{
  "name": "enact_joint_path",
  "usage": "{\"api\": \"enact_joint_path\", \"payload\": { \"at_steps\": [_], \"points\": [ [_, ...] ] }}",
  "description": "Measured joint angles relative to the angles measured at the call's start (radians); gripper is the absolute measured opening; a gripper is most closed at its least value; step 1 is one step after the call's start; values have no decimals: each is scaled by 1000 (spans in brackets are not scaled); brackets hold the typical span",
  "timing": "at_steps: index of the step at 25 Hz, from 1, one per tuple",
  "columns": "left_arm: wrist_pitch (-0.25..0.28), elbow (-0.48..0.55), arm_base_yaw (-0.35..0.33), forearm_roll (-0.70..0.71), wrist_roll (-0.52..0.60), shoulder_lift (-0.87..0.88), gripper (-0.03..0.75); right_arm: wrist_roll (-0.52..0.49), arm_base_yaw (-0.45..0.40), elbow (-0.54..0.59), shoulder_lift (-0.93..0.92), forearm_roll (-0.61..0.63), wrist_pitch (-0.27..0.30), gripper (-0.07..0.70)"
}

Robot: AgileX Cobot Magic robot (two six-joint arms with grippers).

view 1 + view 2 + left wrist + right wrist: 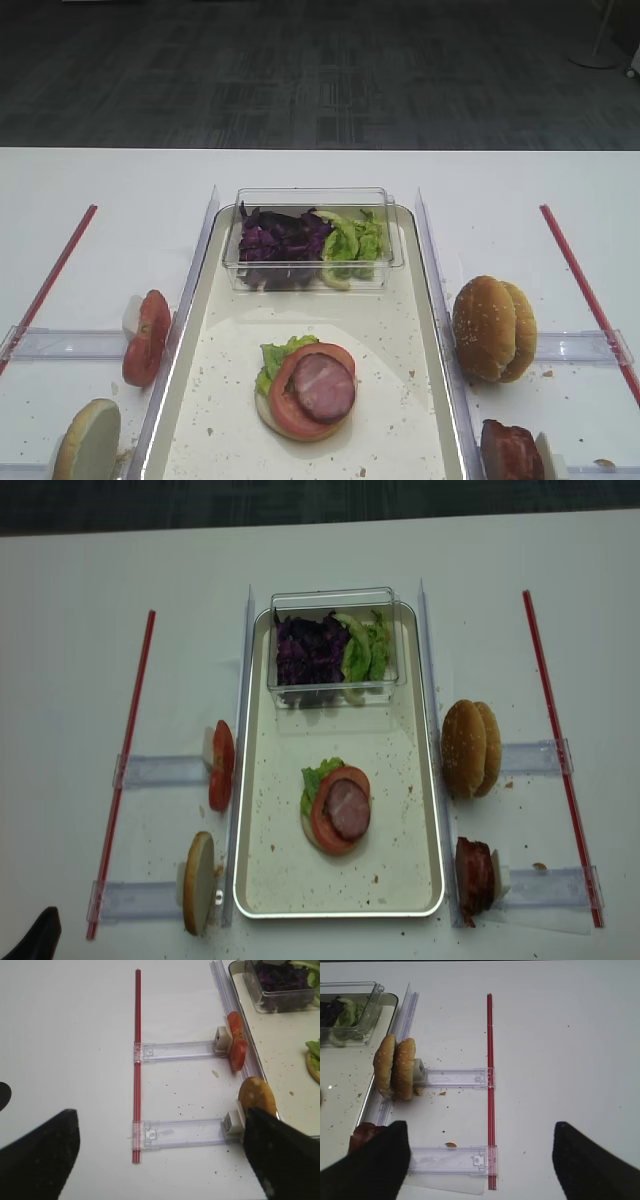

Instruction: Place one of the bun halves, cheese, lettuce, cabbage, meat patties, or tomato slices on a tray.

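A stack lies on the silvery tray [225,400]: bun half, lettuce, tomato slice, and a meat patty [324,387] on top. A clear box at the tray's far end holds purple cabbage [280,240] and green lettuce [352,243]. Left of the tray stand tomato slices [147,337] and one bun half [88,440]. To the right stand two bun halves [493,328] and meat patties [510,452]. No cheese is in view. My right gripper [480,1127] hangs open over the table right of the patties [365,1135]. The left gripper [160,1115] is open too, its right finger beside the bun half [257,1097].
Red strips [50,280] [585,290] run along both sides of the table. Clear plastic rails [452,1160] [180,1132] link them to the food holders. Crumbs speckle the tray and table. The table's far edge meets dark carpet.
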Motion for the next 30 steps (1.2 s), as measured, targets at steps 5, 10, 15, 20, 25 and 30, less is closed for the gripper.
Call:
{"api": "enact_joint_path", "payload": {
  "at_steps": [5, 10, 15, 20, 25, 30],
  "points": [
    [0, 0, 0, 0, 0, 0, 613, 0, 0, 0, 0, 0, 0, 603],
    [0, 0, 0, 0, 0, 0, 613, 0, 0, 0, 0, 0, 0, 603],
    [0, 0, 0, 0, 0, 0, 613, 0, 0, 0, 0, 0, 0, 603],
    [0, 0, 0, 0, 0, 0, 613, 0, 0, 0, 0, 0, 0, 603],
    [0, 0, 0, 0, 0, 0, 613, 0, 0, 0, 0, 0, 0, 602],
    [0, 0, 0, 0, 0, 0, 613, 0, 0, 0, 0, 0, 0, 603]
  ]
}}
